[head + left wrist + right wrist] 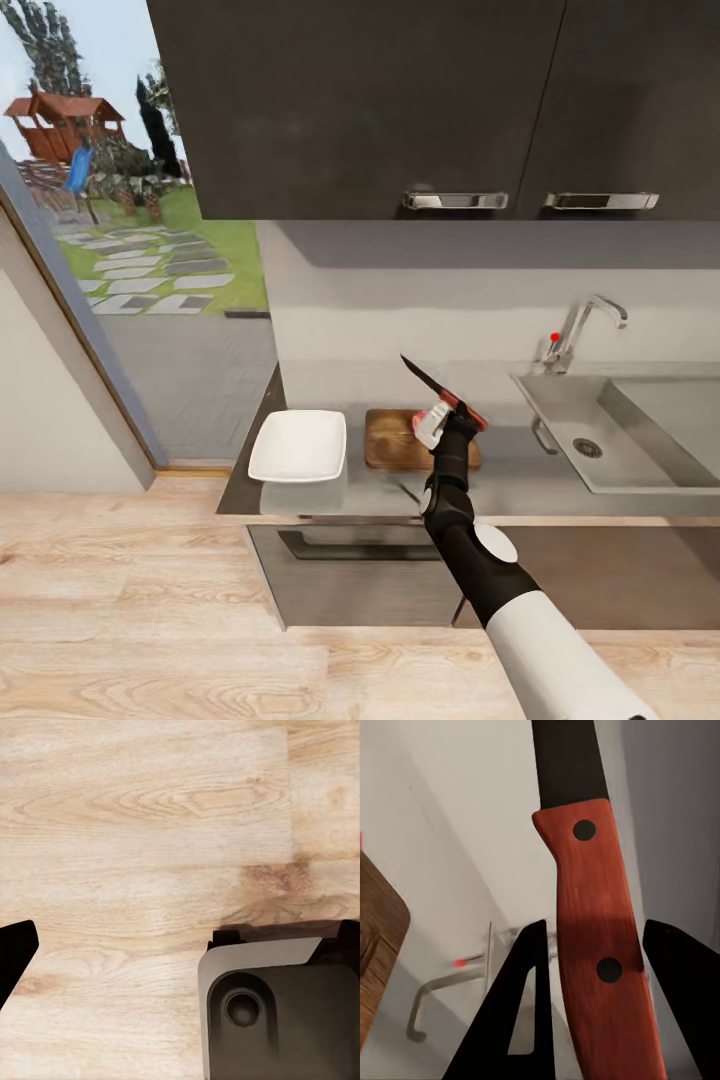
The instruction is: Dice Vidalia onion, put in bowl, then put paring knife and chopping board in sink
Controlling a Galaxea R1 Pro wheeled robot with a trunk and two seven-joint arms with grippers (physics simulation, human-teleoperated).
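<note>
Slim paring knife (443,392): dark, near-black blade; red-brown handle with two black rivet dots (600,967)
Rounded rectangular wooden chopping board (395,440): mid-brown, grain visible
Square glossy bowl (299,446): plain white
Steel-look table (500,480): smooth grey, thin pale edge strip
Rectangular steel sink (610,430): matte grey; chrome tap with red knob
Right arm: black forearm, white upper shell; fingers (521,1020) black
Plank floor (150,832): pale blond wood grain
Wall cabinets: dark charcoal, silver handles

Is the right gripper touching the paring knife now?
Touching. In the right wrist view, the right gripper has its fingers closed against the paring knife handle.
</note>
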